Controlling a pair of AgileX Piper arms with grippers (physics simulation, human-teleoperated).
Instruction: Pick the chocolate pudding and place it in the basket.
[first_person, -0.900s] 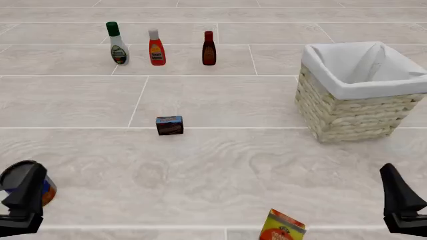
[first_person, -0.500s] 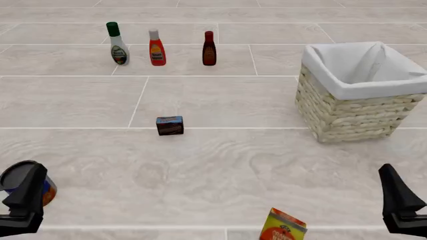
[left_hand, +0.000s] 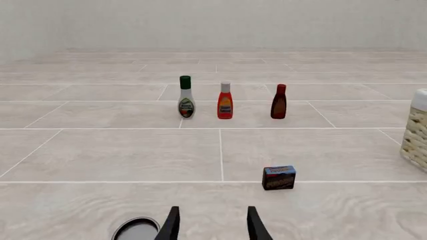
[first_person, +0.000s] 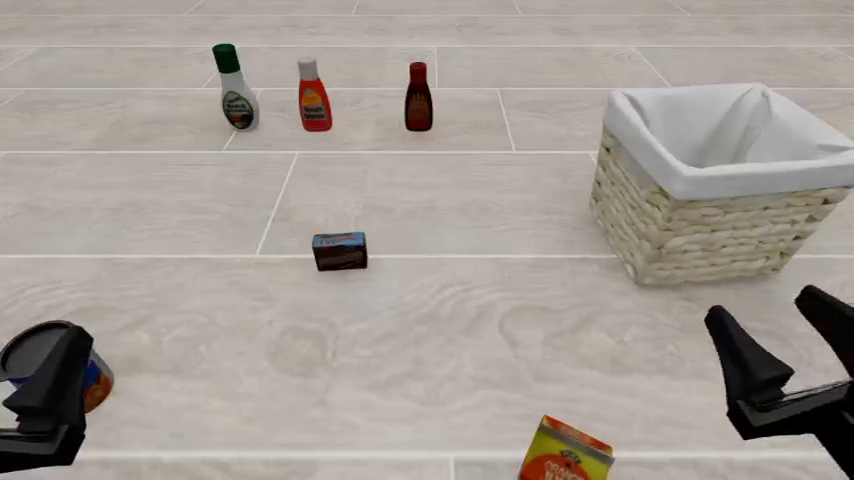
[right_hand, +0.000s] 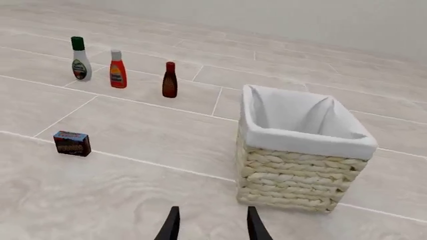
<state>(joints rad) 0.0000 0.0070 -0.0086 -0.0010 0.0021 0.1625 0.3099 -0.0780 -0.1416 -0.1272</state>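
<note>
Chocolate pudding (first_person: 339, 251): it lies on the tiled table (first_person: 441, 330), a little left of centre, about midway between near and far. Nothing touches it. The blue band faces up and the reddish label faces me.
Basket (first_person: 714, 195): it stands on the right side of the table, well apart from the pudding, with the white cloth lining folded over its rim. The part of the inside I can see holds only cloth.
My right pincer (first_person: 790, 340): it hangs at the near right edge, in front of the basket and well apart from the pudding. Both fingers show with a clear gap between them, so it is spread and holds nothing.
My left pincer (first_person: 47, 385): it sits at the near left corner. In the left wrist view its two fingertips (left_hand: 169, 227) stand apart with bare table between them, so it is spread and empty.
Blue-orange can (first_person: 40, 362): it stands at the near left, just beside my left pincer and partly hidden behind it.
Orange carton (first_person: 567, 452): it stands at the near edge, right of centre, cut off by the frame.
Far row: a green-capped white bottle (first_person: 236, 90), a red bottle (first_person: 312, 97) and a dark brown bottle (first_person: 418, 99) stand upright side by side, far left of centre.
</note>
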